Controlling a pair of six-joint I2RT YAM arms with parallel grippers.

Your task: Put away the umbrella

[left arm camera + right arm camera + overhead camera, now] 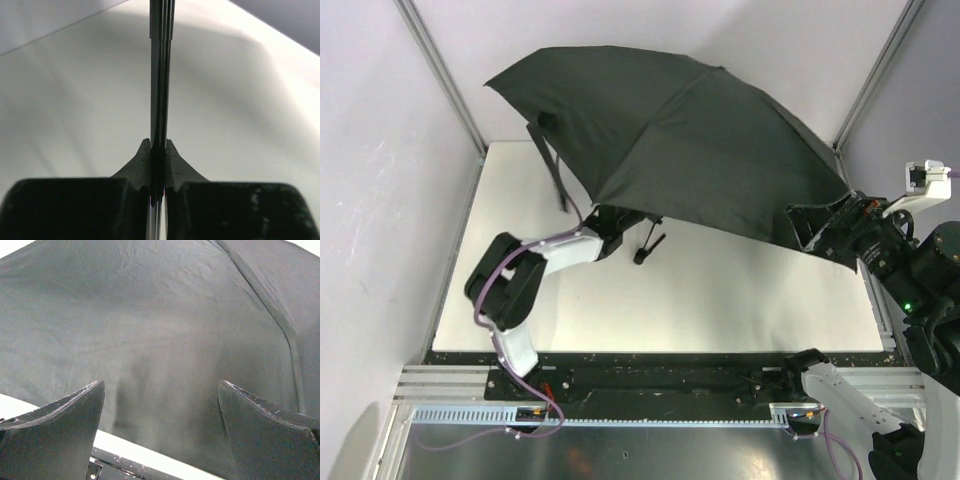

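The black umbrella [690,140] is open, its canopy tilted over the far half of the white table [670,300]. A closure strap [552,165] hangs from its left edge. The handle [648,245] pokes out below the canopy. My left gripper [608,228] reaches under the canopy and is shut on the umbrella's thin shaft [160,75], which runs straight up between the fingers [172,160]. My right gripper [798,228] is open at the canopy's right edge. In the right wrist view the canopy fabric [165,315] fills the frame ahead of the spread fingers [65,415], and whether they touch it is unclear.
Metal frame posts [440,70] stand at the back corners against pale walls. A black rail [650,375] and aluminium profile run along the near table edge by the arm bases. The canopy overhangs the table's right edge.
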